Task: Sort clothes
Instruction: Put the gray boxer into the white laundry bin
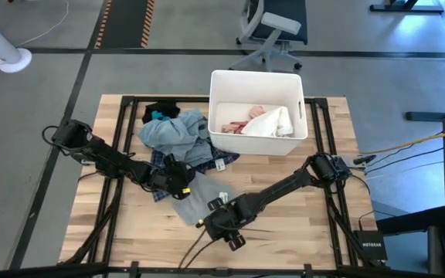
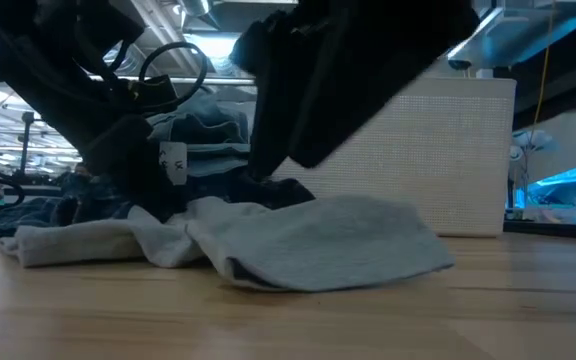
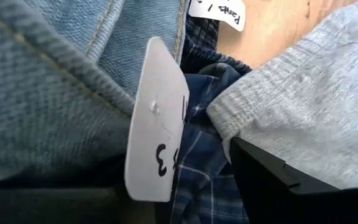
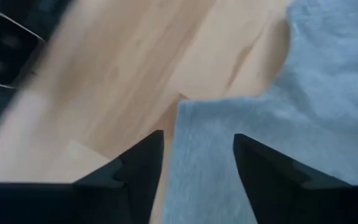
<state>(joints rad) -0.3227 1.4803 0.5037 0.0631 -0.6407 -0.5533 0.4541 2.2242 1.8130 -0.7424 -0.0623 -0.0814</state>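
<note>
Grey garment (image 1: 194,199) flat beside clothes pile (image 1: 178,133), white bin (image 1: 300,116) behind, right fingers (image 4: 194,163) parted above it, left fingers' (image 3: 278,180) state unclear.

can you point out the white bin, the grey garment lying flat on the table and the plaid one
white bin (image 1: 217,116): high view, on its left wall.
grey garment (image 2: 348,240): low view, on its upper surface.
plaid garment (image 3: 201,155): left wrist view, on the checked fabric between the tag and the grey cloth.
</note>
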